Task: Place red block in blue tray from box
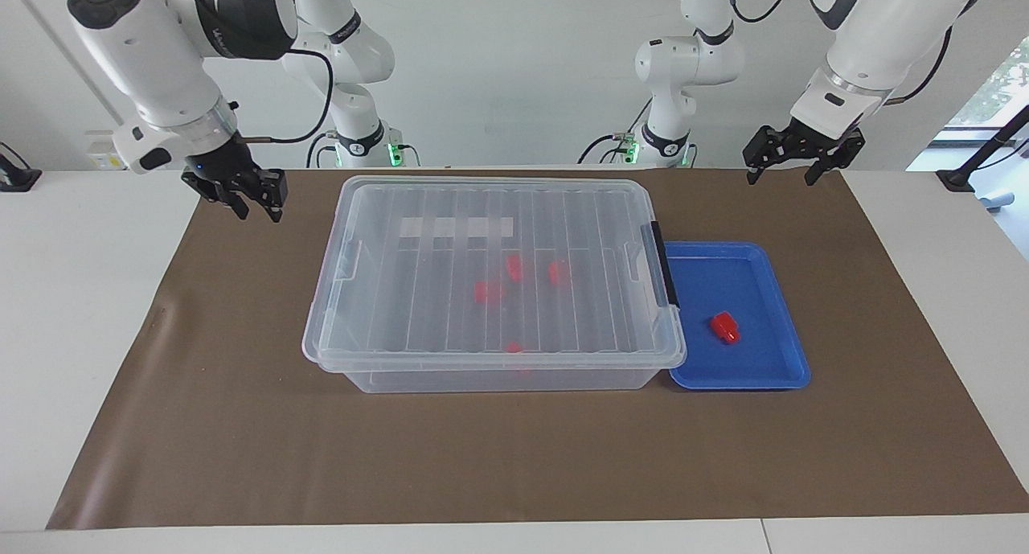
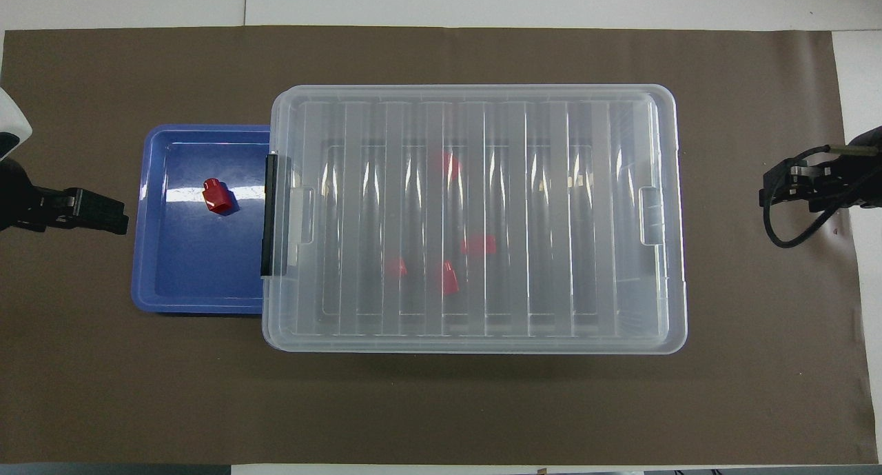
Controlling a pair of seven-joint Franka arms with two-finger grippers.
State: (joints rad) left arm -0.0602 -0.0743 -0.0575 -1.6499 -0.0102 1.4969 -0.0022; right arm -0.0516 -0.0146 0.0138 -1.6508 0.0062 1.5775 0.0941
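Observation:
The box (image 1: pixel 482 256) is a clear bin with its ribbed lid on and a black latch (image 1: pixel 665 264) on the short side next to the blue tray (image 1: pixel 764 369). One red block (image 1: pixel 725 326) lies in the tray, also in the overhead view (image 2: pixel 218 196). Several red blocks (image 1: pixel 487 291) show through the lid inside the box (image 2: pixel 475 116). My left gripper (image 1: pixel 781 176) hangs open and empty over the mat, by the tray's end (image 2: pixel 193 275). My right gripper (image 1: pixel 259 208) hangs open and empty over the mat at the box's other short end.
A brown mat (image 1: pixel 201 417) covers the table under the box and tray. White table shows at both ends. Both arms' bases stand at the table's edge nearest the robots.

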